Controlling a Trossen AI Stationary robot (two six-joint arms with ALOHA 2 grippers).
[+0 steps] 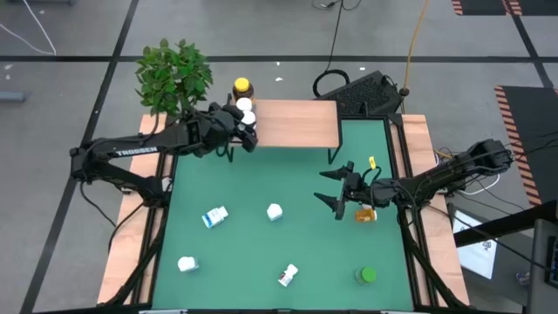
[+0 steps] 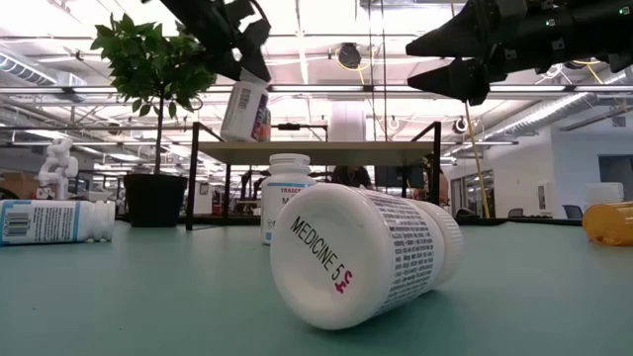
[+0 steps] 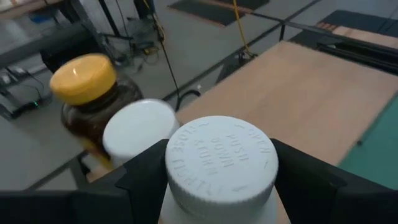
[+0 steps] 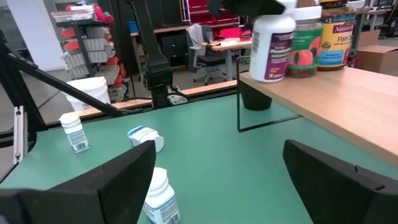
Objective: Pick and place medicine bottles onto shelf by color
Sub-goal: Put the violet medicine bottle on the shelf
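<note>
My left gripper (image 1: 247, 125) is at the left end of the wood-topped shelf (image 1: 301, 124), shut on a white bottle (image 2: 245, 109). The bottle's base is just above the shelf top; whether it touches I cannot tell. Beside it on the shelf stand an amber bottle with a yellow cap (image 3: 84, 81) and a white-capped bottle (image 3: 138, 127). My right gripper (image 1: 331, 187) hovers open over the table's right part, next to an orange bottle (image 1: 364, 214) lying there. Several white bottles (image 1: 214, 217) (image 1: 275, 211) (image 1: 187, 263) (image 1: 288, 276) and a green one (image 1: 366, 276) rest on the green table. My left gripper pinches the white bottle just below its cap (image 3: 221, 165), one finger (image 3: 146, 177) on each side. It comes from above and from the table's left. The bottle hangs below the fingers, tilted, its base (image 4: 266, 76) over the shelf's near left corner.
A potted plant (image 1: 173, 74) stands at the table's far left corner to the left of the shelf. A black device with cables (image 1: 370, 92) sits beyond the shelf's right end. The shelf's right half (image 1: 314, 118) is bare wood. Wooden borders (image 1: 131, 218) frame the table.
</note>
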